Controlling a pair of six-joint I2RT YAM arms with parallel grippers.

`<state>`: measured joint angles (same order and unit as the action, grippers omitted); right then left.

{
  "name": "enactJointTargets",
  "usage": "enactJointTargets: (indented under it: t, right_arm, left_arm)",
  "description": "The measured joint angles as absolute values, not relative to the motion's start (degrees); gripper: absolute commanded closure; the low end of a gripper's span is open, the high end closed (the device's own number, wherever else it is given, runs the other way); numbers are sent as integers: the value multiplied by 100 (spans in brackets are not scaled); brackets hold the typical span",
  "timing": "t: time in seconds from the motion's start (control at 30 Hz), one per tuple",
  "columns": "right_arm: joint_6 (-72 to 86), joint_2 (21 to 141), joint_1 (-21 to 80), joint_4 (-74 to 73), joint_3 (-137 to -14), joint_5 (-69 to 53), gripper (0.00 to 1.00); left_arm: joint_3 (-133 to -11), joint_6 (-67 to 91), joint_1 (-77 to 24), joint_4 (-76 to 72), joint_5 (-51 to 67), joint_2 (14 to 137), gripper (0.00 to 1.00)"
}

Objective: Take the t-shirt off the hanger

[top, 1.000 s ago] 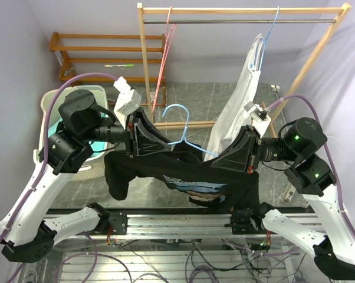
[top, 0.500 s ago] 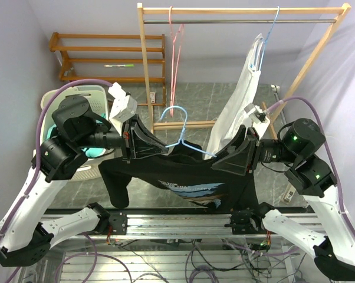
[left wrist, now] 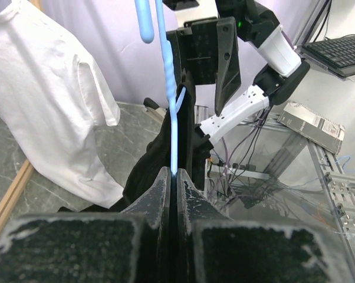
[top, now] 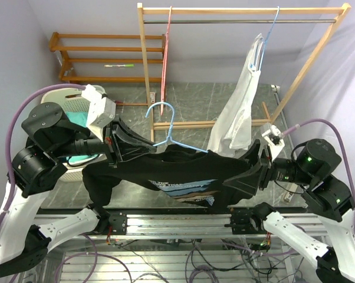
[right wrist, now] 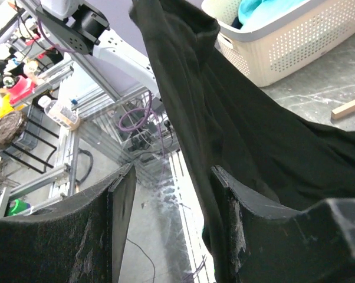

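A black t-shirt (top: 166, 171) with a printed front hangs between the arms, draped on a light blue hanger (top: 166, 127). The hanger's hook and right arm show above the fabric. My left gripper (top: 147, 146) is shut on the hanger's wire at the shirt's left shoulder. In the left wrist view the blue hanger (left wrist: 176, 147) runs up from between the closed jaws, with the t-shirt (left wrist: 157, 159) just behind. My right gripper (top: 239, 171) stands open by the shirt's right edge. In the right wrist view the t-shirt (right wrist: 254, 130) passes against the right finger (right wrist: 248, 212), not pinched.
A wooden clothes rack (top: 242, 10) spans the back, carrying a white shirt (top: 239, 106) on a blue hanger and a bare pink hanger (top: 166, 53). A white laundry basket (top: 65, 106) with teal cloth stands at the left. A wooden shelf (top: 107, 56) stands behind it.
My right gripper has opened, let go of the shirt's right shoulder and drawn back to the lower right. My left gripper has moved left with the hanger, and the shirt swung with it.
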<state>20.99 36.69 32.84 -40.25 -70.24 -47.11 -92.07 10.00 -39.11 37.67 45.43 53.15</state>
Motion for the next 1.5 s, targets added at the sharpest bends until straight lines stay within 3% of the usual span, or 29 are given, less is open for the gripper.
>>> enactJointTargets:
  t: [0.1,0.3,0.87,1.27,1.5]
  right_arm:
    - [2008,3483,3284,-4178,-6954,-4648,53]
    - [1844,3332,3284,-4346,-6805,-4523,100]
    - [1723,2987,3284,-5299,-7218,-2504,100]
    - [2423,2224,3444,-5843,-7439,-117,100]
    - [2926,2010,3857,-5970,-7063,377,100]
  left_arm:
    - [-9308,1004,-3911,3800,4506,5293,93]
    - [-9402,1031,-3911,3835,4447,5262,93]
    - [-9813,987,-3911,4219,4084,5258,93]
    - [-9863,965,-3913,4281,3966,5192,93]
    - [-9863,1055,-3913,4230,3942,5153,93]
